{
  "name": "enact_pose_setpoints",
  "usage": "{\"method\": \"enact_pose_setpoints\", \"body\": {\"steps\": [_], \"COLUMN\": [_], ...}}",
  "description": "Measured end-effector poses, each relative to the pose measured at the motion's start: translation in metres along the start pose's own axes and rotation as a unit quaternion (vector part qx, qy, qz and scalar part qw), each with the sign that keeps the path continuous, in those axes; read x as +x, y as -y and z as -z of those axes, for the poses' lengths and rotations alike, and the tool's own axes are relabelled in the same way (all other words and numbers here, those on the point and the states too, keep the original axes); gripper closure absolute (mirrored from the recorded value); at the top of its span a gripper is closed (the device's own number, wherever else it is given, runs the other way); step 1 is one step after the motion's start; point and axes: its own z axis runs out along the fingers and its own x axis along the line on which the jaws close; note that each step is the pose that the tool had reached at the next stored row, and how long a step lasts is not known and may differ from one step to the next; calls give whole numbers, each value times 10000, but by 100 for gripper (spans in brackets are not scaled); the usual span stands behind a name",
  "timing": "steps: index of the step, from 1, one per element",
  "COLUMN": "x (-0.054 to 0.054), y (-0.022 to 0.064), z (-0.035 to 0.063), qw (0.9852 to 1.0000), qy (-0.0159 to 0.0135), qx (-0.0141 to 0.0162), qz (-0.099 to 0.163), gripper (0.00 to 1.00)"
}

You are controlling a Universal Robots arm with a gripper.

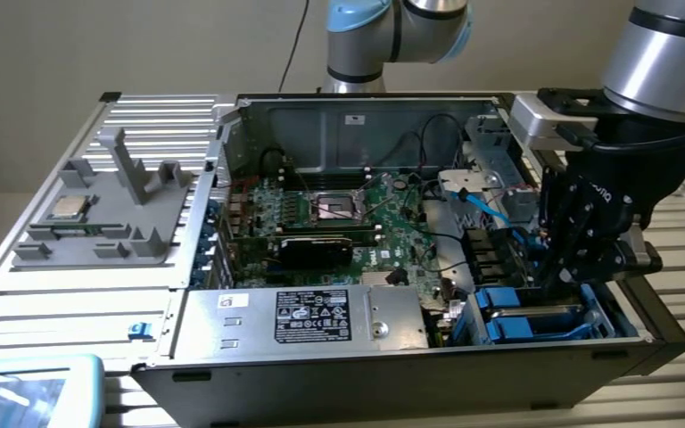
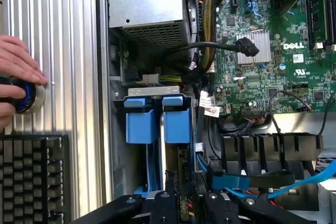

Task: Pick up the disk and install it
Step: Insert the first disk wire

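The fingers point(image 2: 167, 195) of the gripper point(image 2: 185, 199) stand slightly apart with nothing pinched between them, poised directly over the drive bay. Just ahead of them the disk point(image 2: 177, 121), in its blue carrier, stands slotted beside a second blue carrier point(image 2: 140, 121). Installation looks all but finished; any further move calls for clearing the blue cable point(image 2: 231, 182) close beside the fingers, and "DELL" reads on the motherboard point(image 2: 294, 45) beyond.

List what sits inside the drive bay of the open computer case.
Two bright blue plastic carriers stand side by side in the grey metal drive bay. The black gripper is lowered over them. The drives' labels and the bay floor are hidden.
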Motion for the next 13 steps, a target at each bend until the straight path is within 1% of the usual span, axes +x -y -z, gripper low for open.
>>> {"method": "enact_pose_setpoints", "body": {"steps": [7,12,13], "x": [4,5,4], "y": [1,1,1], "z": [-8,-14,-16], "qw": [10000,10000,10000], "qy": [4,1,1], "qx": [-1,-1,-2], "qz": [-3,-8,-10], "gripper": [75,75,78]}}
